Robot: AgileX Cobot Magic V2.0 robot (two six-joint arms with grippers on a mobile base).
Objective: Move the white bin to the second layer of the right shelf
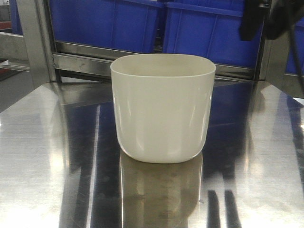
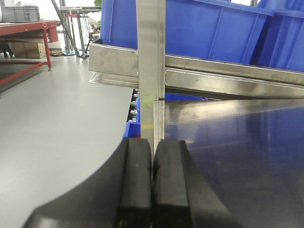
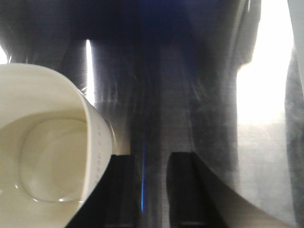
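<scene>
On the steel tabletop (image 1: 47, 142) the white bin (image 1: 163, 109) stands empty, left claw (image 2: 153, 180) clenched, right claw (image 3: 151, 166) parted beside it

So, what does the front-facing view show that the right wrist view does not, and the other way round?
Only the front-facing view shows the whole outer wall of the white bin, standing upright, and the blue crates behind it above a steel rail. Only the right wrist view shows the bin's empty inside and the right gripper, open, with the bin beside its fingers, not between them. Both show the white bin and the shiny steel tabletop.
</scene>
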